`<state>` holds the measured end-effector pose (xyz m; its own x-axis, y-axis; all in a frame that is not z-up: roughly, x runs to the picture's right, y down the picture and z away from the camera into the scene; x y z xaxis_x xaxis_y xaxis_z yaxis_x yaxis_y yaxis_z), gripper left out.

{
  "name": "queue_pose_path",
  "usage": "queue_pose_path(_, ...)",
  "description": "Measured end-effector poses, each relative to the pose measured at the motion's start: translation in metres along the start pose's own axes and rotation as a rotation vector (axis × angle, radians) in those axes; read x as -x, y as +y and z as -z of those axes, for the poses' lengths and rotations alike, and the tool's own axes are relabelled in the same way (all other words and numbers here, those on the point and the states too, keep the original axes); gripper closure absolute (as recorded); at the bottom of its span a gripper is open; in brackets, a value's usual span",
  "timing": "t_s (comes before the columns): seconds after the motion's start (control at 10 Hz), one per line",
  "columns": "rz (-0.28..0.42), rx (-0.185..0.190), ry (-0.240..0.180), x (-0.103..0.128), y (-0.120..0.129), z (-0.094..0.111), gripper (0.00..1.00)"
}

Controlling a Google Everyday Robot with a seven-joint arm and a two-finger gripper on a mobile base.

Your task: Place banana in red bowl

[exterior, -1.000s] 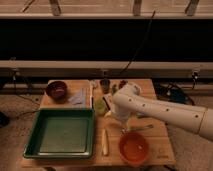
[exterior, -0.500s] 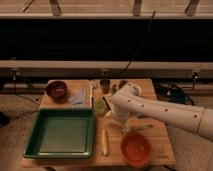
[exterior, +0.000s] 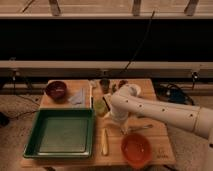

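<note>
1. As I watch through the single camera view, the banana (exterior: 104,142) lies flat on the wooden worktop (exterior: 161,144) near its front edge. It is slim, nearly straight and pale yellow, with its length running front to back.
2. It rests in the narrow strip between the green tray (exterior: 62,132) and the red bowl (exterior: 136,149), just beside the tray's wall and apart from the bowl.
3. The red bowl is round, shallow and bright orange-red, and stands at the front of the worktop.
4. My claw (exterior: 122,126) hangs from the white arm (exterior: 165,112), which reaches in from the right of my view. It points down over the middle of the worktop, behind both banana and bowl, with its fingers spread and pinching nothing.
5. A metal spoon (exterior: 142,127) lies near the claw, between it and the bowl's far rim.
6. A green rounded thing (exterior: 101,106) sits by the tray's far corner, close against the arm; I cannot tell what it is.
7. Farther back lie a grey-blue cloth (exterior: 79,97) and a dark maroon bowl (exterior: 56,90), well apart from the banana.
</note>
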<state>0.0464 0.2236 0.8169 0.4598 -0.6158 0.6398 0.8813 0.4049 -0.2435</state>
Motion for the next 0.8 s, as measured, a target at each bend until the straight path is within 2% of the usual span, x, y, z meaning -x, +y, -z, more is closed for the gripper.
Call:
queue_pose_path(0.2, 0.028, 0.016, -0.024, 0.009, -0.016, -0.024, 0.2)
queue_pose_path(0.3, 0.04, 0.021, -0.03, 0.011, -0.021, -0.028, 0.2)
queue_pose_path(0.5, 0.071, 0.033, -0.036, 0.015, -0.03, -0.029, 0.2)
queue_pose_path(0.8, 0.112, 0.061, -0.027, 0.022, -0.033, -0.018, 0.2)
